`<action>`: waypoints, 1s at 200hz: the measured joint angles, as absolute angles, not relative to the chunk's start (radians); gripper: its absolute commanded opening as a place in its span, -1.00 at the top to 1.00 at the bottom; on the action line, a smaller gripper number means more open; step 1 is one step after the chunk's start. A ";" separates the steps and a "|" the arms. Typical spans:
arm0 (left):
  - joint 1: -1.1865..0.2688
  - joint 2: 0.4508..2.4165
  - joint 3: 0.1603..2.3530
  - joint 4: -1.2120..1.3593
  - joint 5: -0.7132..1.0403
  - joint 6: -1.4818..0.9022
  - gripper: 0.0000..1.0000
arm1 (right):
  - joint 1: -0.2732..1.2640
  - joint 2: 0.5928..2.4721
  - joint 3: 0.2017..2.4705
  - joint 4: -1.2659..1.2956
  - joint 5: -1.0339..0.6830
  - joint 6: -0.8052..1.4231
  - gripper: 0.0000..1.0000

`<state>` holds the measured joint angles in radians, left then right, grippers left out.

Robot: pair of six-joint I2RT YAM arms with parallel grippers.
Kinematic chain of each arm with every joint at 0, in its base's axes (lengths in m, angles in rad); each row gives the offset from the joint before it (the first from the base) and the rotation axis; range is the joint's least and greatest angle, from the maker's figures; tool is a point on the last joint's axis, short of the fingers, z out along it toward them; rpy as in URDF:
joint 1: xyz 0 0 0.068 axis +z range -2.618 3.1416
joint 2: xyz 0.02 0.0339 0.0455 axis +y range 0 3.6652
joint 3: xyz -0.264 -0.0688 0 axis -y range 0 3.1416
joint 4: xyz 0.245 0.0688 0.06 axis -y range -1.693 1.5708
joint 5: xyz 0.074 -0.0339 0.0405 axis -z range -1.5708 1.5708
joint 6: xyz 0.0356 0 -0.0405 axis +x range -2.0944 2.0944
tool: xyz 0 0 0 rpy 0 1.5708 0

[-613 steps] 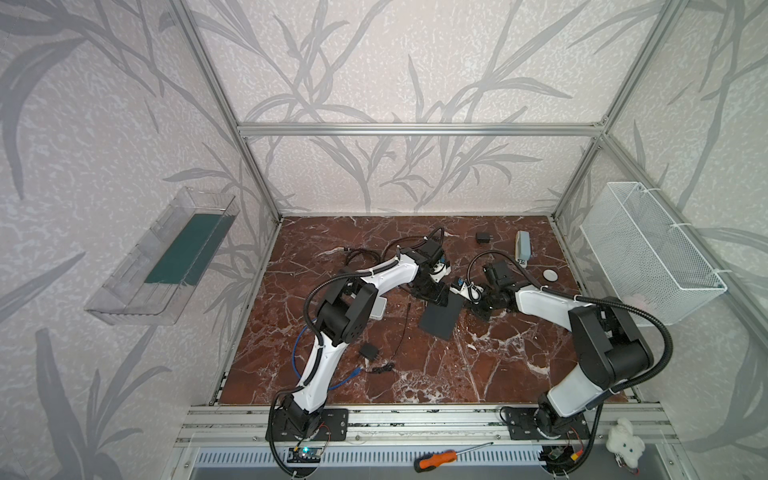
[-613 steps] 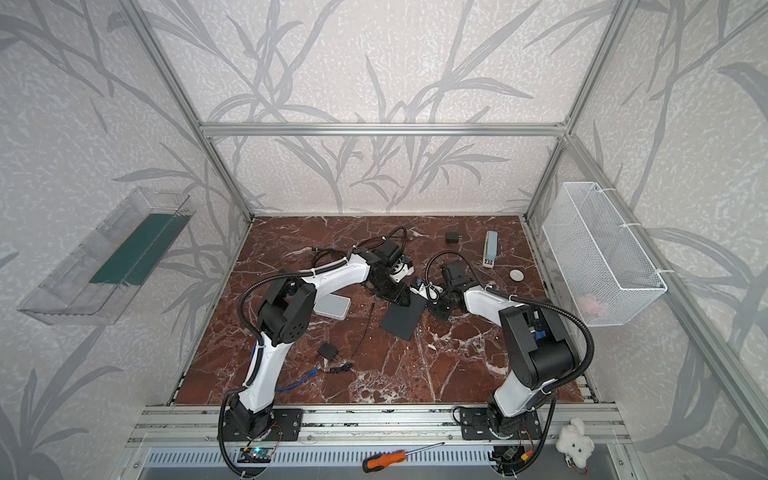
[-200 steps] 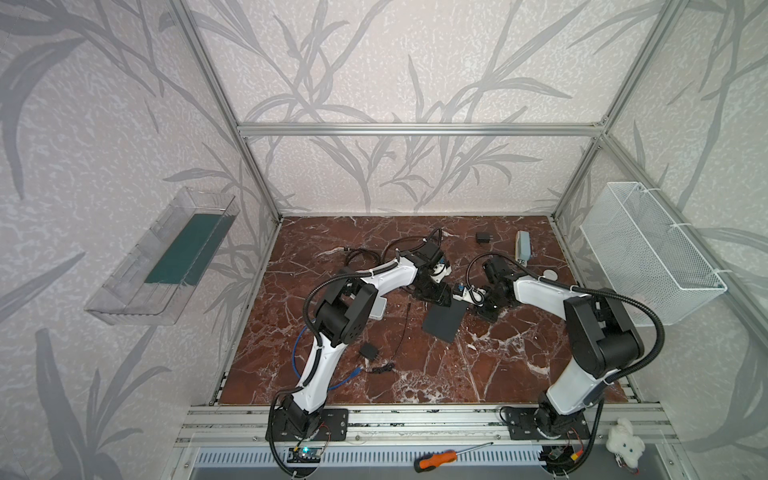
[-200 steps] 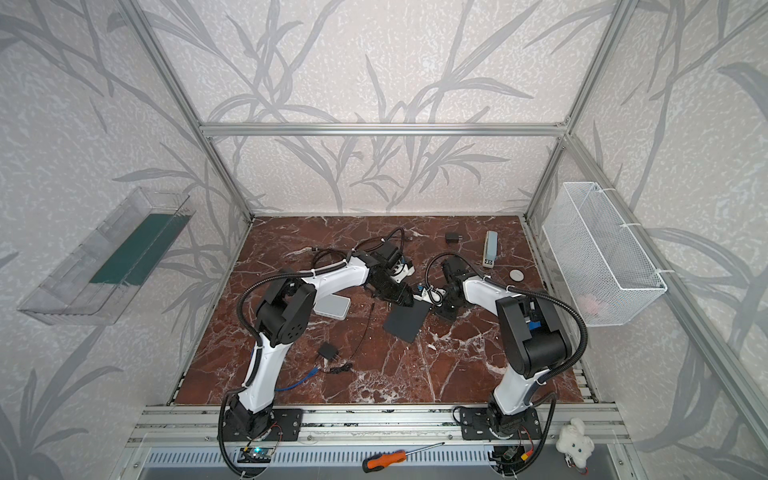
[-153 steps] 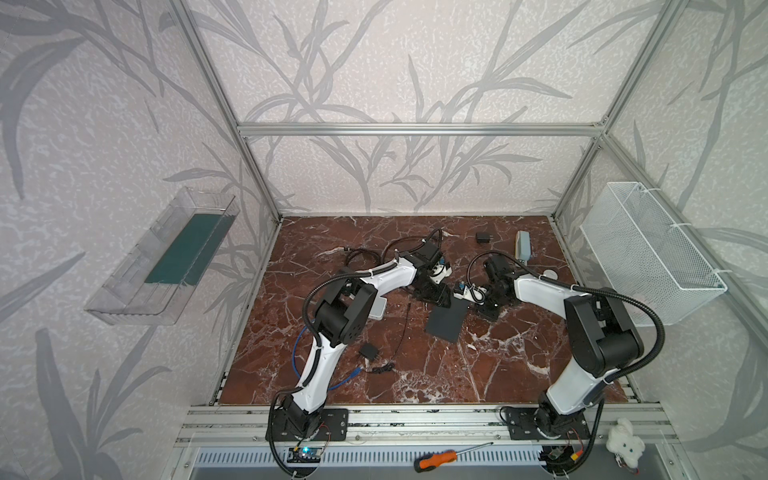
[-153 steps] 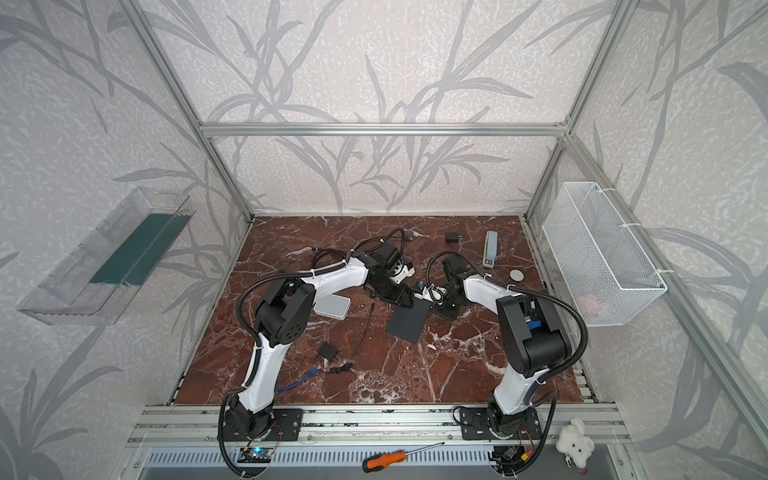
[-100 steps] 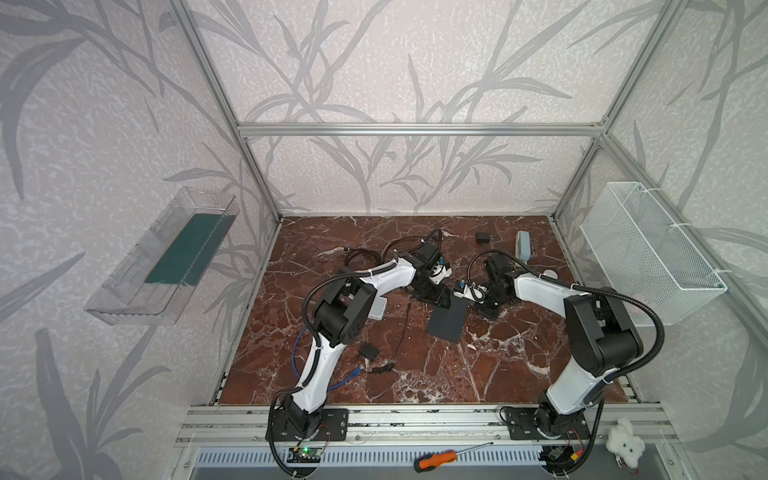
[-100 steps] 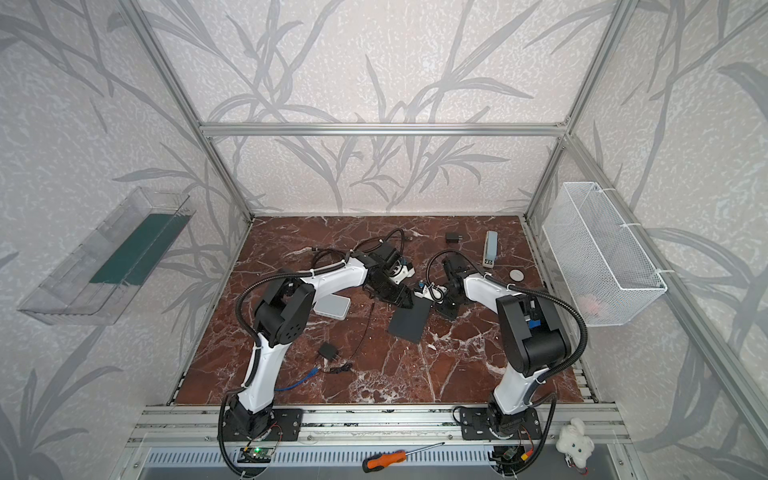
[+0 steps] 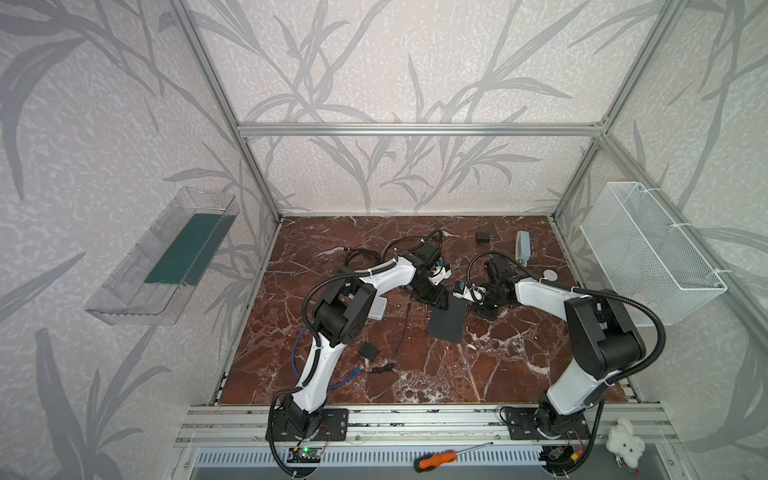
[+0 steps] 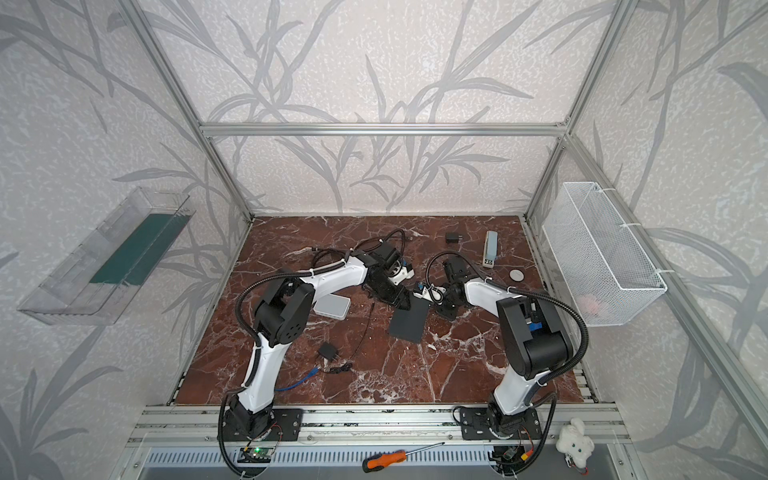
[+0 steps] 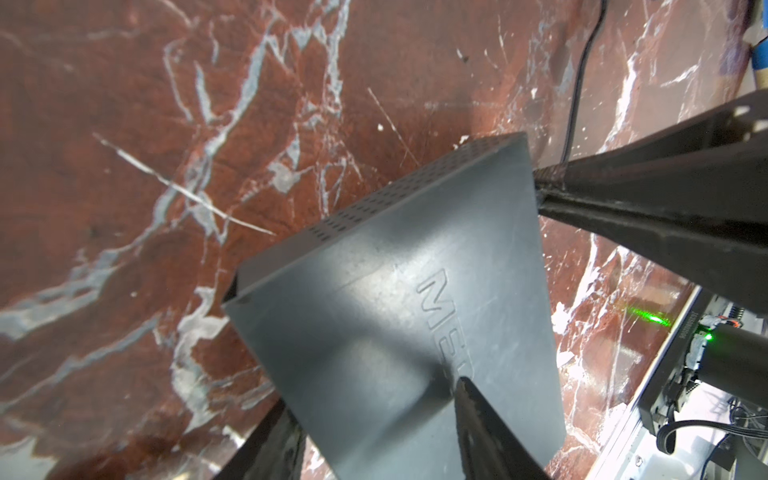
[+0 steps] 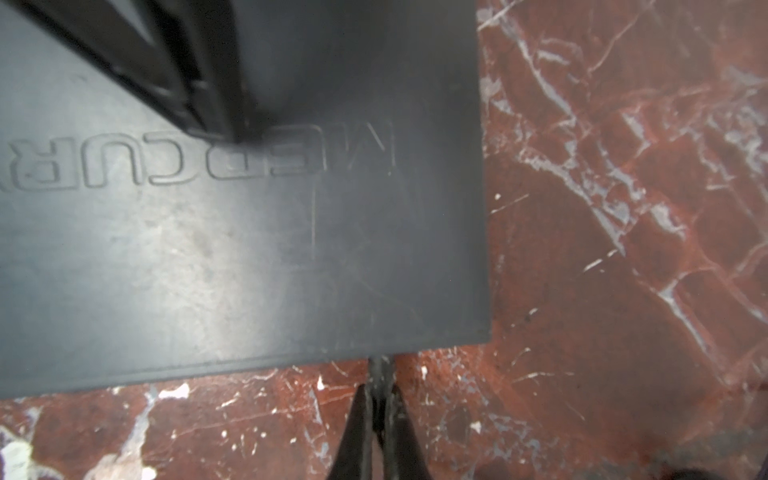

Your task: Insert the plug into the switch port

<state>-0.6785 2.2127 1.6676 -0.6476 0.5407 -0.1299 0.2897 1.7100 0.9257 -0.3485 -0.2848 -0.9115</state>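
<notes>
Looking down in both top views, finds the dark grey slab [image 9: 446, 324] [image 10: 409, 322] on the red marble table [image 9: 519, 365], the left gripper [image 9: 441, 301] at its far left corner, the right gripper [image 9: 473, 305] just beside its far right corner. Finds the white box [image 9: 377, 309] [image 10: 331, 306] apart from both, half under the left arm, sockets out of sight, and the adapter block [image 9: 368, 352] nearer the front, its thin black cord [image 9: 406, 328] running toward the grippers. Turning to the left wrist view, shows jaws held apart by the slab: one finger [image 11: 482, 424] on the top face by the raised letters, its mate [image 11: 266, 440] tucked behind the edge. Turning to the right wrist view, shows fingertips [image 12: 359, 419] clenched on the plug [image 12: 380, 368], a tiny dark tip touching the slab's edge near a corner; cannot tell whether in a socket.
</notes>
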 measured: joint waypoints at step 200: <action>-0.659 2.243 1.735 -0.718 0.542 -0.111 -0.29 | 0.328 1.653 0.853 -0.167 -0.285 -0.931 0.30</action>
